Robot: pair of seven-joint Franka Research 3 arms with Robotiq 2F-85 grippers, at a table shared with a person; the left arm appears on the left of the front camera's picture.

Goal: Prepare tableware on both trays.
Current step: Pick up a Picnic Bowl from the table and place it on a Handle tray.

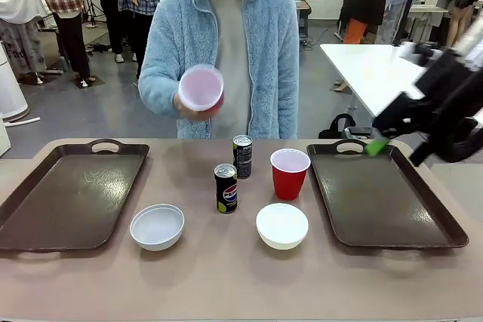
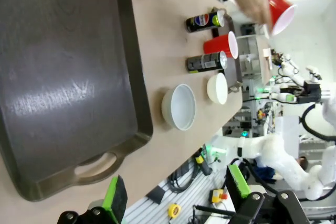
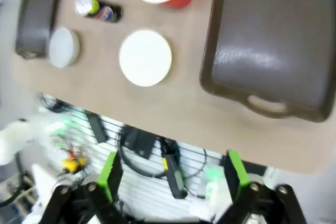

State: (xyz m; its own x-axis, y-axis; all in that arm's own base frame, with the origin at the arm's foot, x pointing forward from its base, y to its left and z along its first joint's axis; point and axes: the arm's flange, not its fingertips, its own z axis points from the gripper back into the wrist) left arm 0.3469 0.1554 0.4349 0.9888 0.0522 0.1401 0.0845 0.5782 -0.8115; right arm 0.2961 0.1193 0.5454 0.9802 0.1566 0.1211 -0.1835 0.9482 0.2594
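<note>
Right claw [image 3: 173,174] and left claw [image 2: 176,192] both stood spread wide, holding nothing. In the front view one green pad [image 1: 375,146] of the right claw showed, blurred, over the twelve o'clock rim of the right tray [image 1: 377,201], which lay bare at three o'clock on the counter [image 1: 226,277]. The left tray [image 1: 68,194] lay bare at nine o'clock, and the left claw hung off its near end handle.

Between the trays stood the tableware. A red cup [image 1: 290,173] stood upright, mouth up, just beside the right tray's nine o'clock rim. The right bowl [image 1: 281,225] sat at six o'clock from that cup. The near can [image 1: 226,188] and far can [image 1: 242,156] stood upright at the counter's middle, and the left bowl [image 1: 157,226] lay just off the left tray's near corner. A second red cup [image 1: 201,88] was tilted, mouth toward the camera, in the person's hand [image 1: 192,107] above the counter's twelve o'clock edge.

From the right claw the standing cup lay at about eight o'clock in the front view, its long axis vertical. The right arm looked the nearer one for that cup and the right bowl. The left bowl sat closest to the left claw, at roughly twelve o'clock in the left wrist view. A sideways grasp across the cup's wall would probably suit.
</note>
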